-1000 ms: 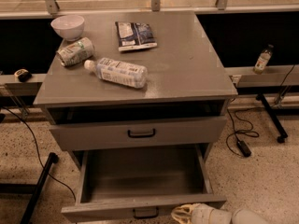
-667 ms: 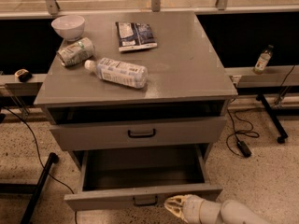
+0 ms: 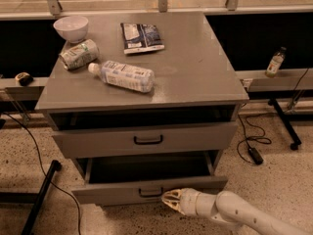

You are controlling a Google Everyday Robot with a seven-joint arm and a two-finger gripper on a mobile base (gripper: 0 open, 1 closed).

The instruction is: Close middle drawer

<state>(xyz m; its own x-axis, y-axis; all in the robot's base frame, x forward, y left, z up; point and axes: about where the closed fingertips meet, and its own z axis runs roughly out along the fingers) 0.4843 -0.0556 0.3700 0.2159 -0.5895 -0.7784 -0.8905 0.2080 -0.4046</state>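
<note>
**Item: middle drawer (image 3: 112, 194).** It sits under the counter (image 3: 195, 67), below the taller-fronted drawer (image 3: 98, 142). It is pulled out well past the counter's front edge, and its grey box is open to view from above.

**Orientation:** The low front runs left to right, parallel to the counter's front edge, and this is its long axis. The front faces outward, away from the counter. The dark handle (image 3: 150, 192) is at the centre.

**Item: pincer (image 3: 171, 200).** It is the robot's only one, on an arm that comes in from the lower right of the counter. It lies just outside the drawer front, a little to the right of the handle and slightly below it. It is either touching the front or a hair off it; I cannot tell which. It is clenched.

**Governing relation:** The drawer lies directly behind the pincer, towards the counter. My judgement is that a straight push inward, square to the front, would seat it. Because the contact point is right of centre, the box could skew on its runners.
</note>
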